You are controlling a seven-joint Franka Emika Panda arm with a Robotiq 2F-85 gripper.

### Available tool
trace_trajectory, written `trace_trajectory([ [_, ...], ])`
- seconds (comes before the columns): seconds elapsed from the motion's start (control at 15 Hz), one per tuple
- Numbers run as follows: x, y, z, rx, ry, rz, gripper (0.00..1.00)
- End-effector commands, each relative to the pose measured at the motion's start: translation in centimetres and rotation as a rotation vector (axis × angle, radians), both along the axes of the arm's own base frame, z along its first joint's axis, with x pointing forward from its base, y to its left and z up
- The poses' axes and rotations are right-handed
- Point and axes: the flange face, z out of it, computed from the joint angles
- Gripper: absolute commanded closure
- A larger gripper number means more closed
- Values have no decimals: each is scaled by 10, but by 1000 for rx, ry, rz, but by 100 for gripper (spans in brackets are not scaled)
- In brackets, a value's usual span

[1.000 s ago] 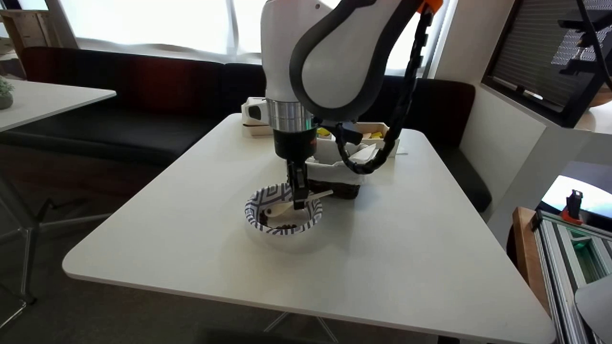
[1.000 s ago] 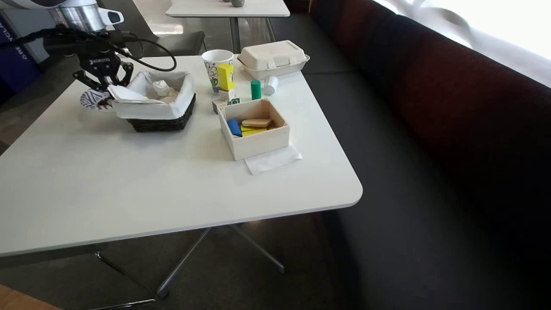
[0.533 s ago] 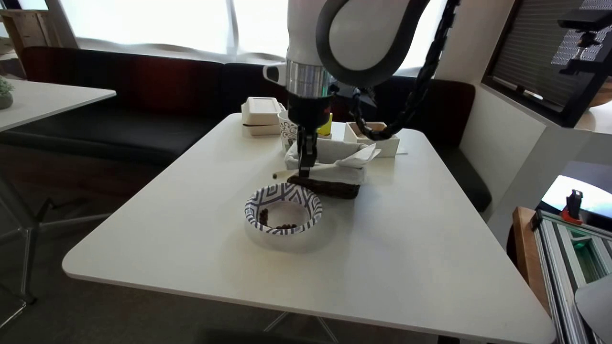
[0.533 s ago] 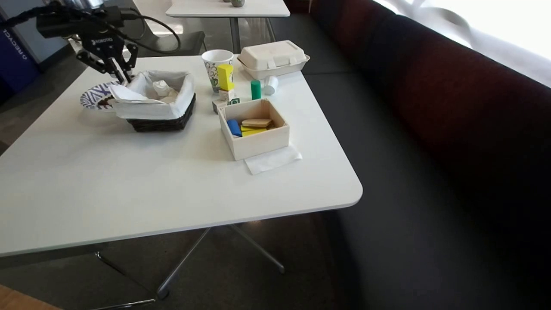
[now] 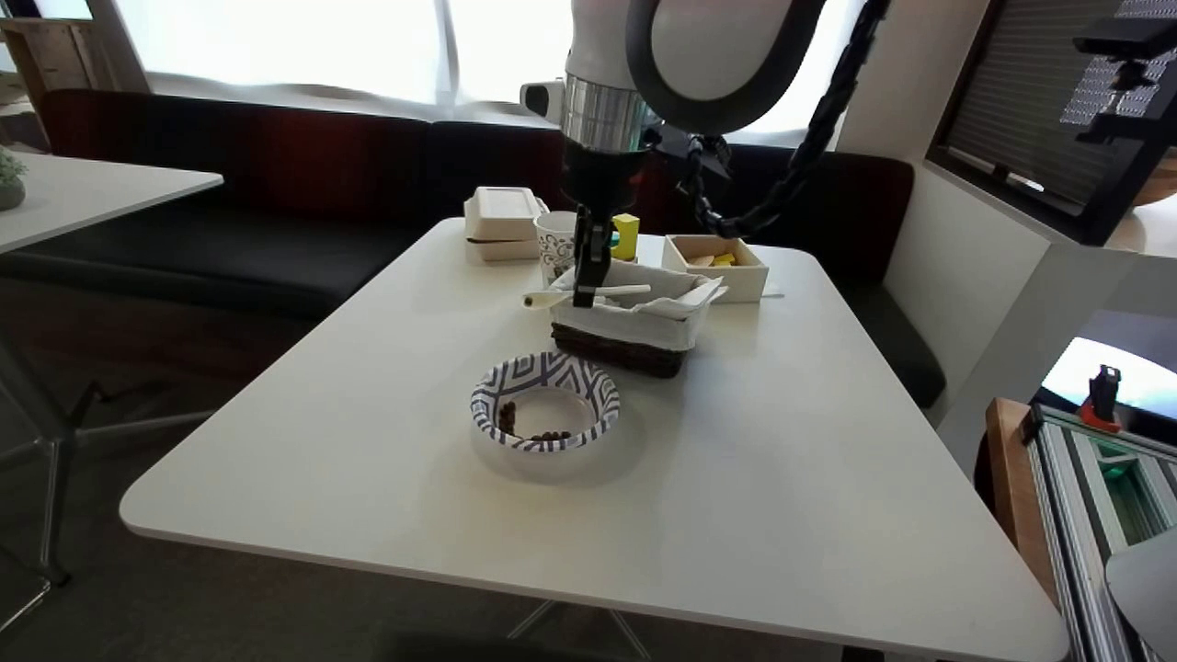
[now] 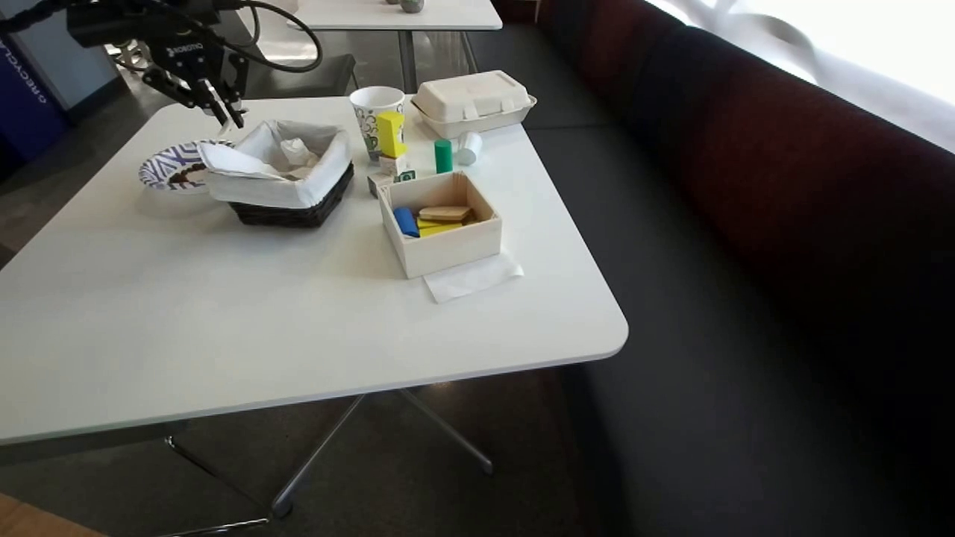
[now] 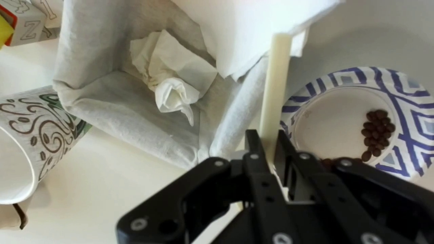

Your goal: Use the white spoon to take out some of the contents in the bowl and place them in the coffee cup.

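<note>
in an exterior view, a dark bench (image 5: 230,221) backs a white tabletop (image 5: 754,478). in an exterior view, a lined basket (image 6: 295,212) sits inside the far-left corner. gripper (image 7: 267,142): clenched on a load. bowl (image 6: 166,165): just beside the basket, toward the left edge. coffee cup (image 6: 368,119): upright near the far edge. white spoon (image 7: 276,84): in that grip, clear of the bowl, a dark spot in its head, probably a scooped piece. contents (image 7: 375,130): brown, bean-like, in the bowl. assessment: scooping appears done; transfer to the cup outstanding.

The pincer (image 7: 268,139) clasps the white spoon (image 7: 275,84) by its handle. Brown beans (image 7: 377,130) lie in the patterned bowl (image 7: 334,125); just beside the coffee cup (image 7: 44,142), a cloth-lined container (image 7: 135,115) holds crumpled tissue (image 7: 174,91).
</note>
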Motion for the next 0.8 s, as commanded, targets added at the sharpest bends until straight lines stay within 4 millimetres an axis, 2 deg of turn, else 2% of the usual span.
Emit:
trace_trajectory([
  [0.0,6,-6,5,12,17,-17,96],
  [0.07,11,-11,11,31,24,-40,96],
  [0.4,51,-75,60,58,-15,-257,96],
  [0.6,70,-116,76,3,-37,-377,96],
  [0.73,79,-134,81,-32,-70,-448,96],
])
